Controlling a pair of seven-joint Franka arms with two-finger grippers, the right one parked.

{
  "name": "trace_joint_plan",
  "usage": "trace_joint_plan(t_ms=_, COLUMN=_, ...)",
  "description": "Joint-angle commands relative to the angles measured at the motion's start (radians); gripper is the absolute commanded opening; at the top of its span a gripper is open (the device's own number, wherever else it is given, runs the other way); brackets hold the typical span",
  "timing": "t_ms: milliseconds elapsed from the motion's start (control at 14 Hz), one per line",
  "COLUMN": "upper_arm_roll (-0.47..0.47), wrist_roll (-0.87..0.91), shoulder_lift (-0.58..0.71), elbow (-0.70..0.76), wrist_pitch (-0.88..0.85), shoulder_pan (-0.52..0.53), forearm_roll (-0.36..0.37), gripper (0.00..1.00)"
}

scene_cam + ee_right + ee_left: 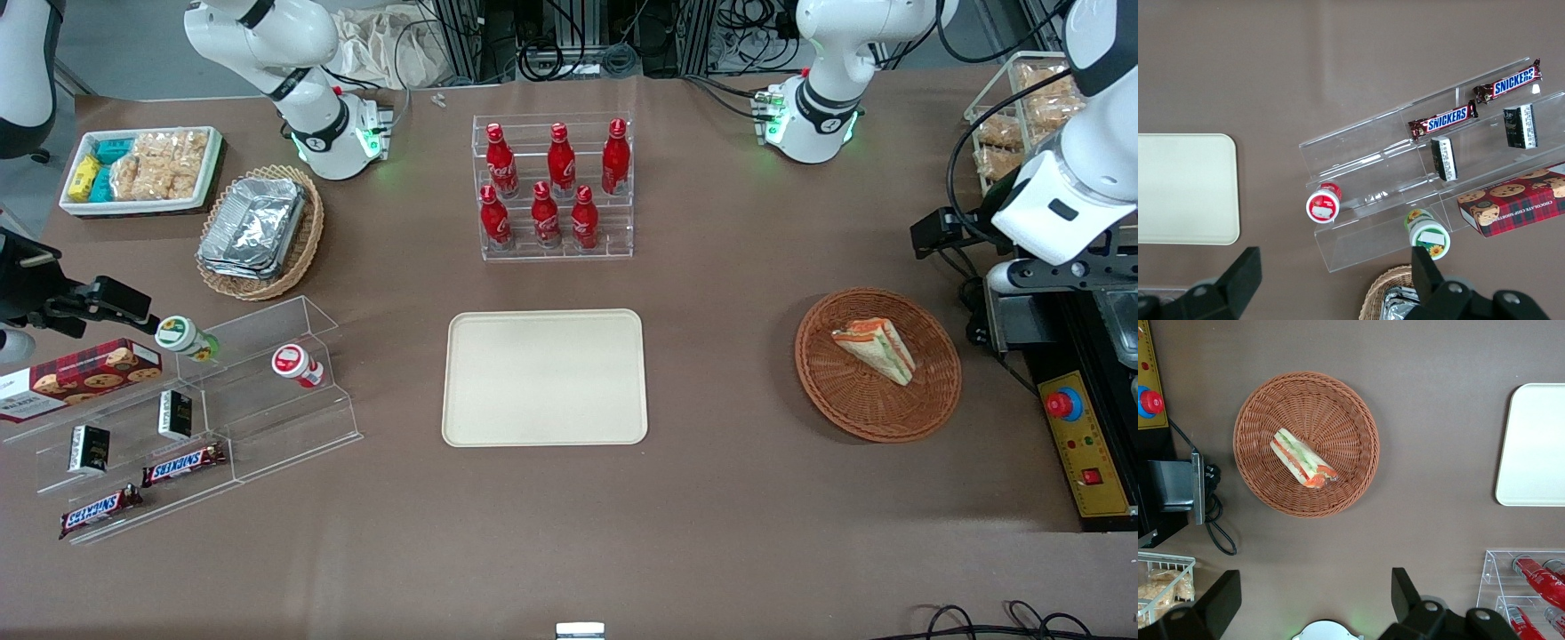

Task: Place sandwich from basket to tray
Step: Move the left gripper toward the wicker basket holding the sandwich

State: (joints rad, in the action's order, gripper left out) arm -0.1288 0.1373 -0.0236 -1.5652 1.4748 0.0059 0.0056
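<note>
The sandwich [876,349], a pale wedge with orange and green layers, lies in the round reddish-brown basket [845,404] toward the working arm's end of the table. The cream tray [544,377] lies flat and bare at the table's middle. In the left wrist view the sandwich [1301,459] rests near the middle of the basket [1331,407], and an edge of the tray [1535,443] shows. My left gripper [1315,587] is open and holds nothing. It hangs well above the table, a little farther from the front camera than the basket, and touches neither basket nor sandwich.
A clear rack of red bottles [553,187] stands farther back than the tray. A yellow control box with a red button [1080,444] and a wire basket of snacks [1022,116] sit at the working arm's end. A foil-container basket [258,231], a white snack bin [142,169] and clear shelves [178,418] lie toward the parked arm's end.
</note>
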Motion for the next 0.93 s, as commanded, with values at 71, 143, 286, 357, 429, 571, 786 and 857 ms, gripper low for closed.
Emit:
trace_joint_plan(t_ms=71, upper_arm_roll=-0.002, wrist_roll=0.015, shoulder_lift=-0.002, elbow=0.016, wrist_pitch=-0.017, shoulder_pan=0.0, forearm_roll=-0.007, gripper=1.0)
trace_joint_plan(t_ms=143, upper_arm_roll=-0.002, wrist_roll=0.015, shoulder_lift=-0.004, elbow=0.017, wrist_pitch=-0.017, shoulder_pan=0.0, forearm_roll=-0.007, gripper=1.0)
trace_joint_plan(t_ms=286, upper_arm_roll=0.0, wrist_roll=0.015, shoulder_lift=0.001, elbow=0.007, wrist_pitch=-0.017, shoulder_pan=0.002, forearm_roll=-0.004, gripper=1.0)
trace_joint_plan(t_ms=357, upper_arm_roll=0.001, wrist_roll=0.015, shoulder_lift=-0.005, elbow=0.008, wrist_pitch=-0.019, shoulder_pan=0.003, forearm_roll=-0.001, gripper=1.0)
trace_joint_plan(t_ms=429, upper_arm_roll=0.001, wrist_roll=0.015, shoulder_lift=-0.012, elbow=0.007, wrist_pitch=-0.014, shoulder_pan=0.003, forearm_roll=0.008, gripper=1.0)
trace_joint_plan(t_ms=571, upper_arm_roll=0.011, wrist_roll=0.025, shoulder_lift=-0.016, elbow=0.008, wrist_pitch=-0.01, shoulder_pan=0.023, forearm_roll=-0.007, gripper=1.0)
trace_joint_plan(t_ms=786, upper_arm_roll=0.015, wrist_roll=0.161, shoulder_lift=-0.018, elbow=0.002, wrist_pitch=-0.025, shoulder_pan=0.065, forearm_roll=-0.025, gripper=1.0)
trace_joint_plan(t_ms=857, upper_arm_roll=0.015, wrist_roll=0.176, shoulder_lift=-0.022, elbow=-0.013, wrist_pitch=-0.021, shoulder_pan=0.072, forearm_roll=-0.027, gripper=1.0)
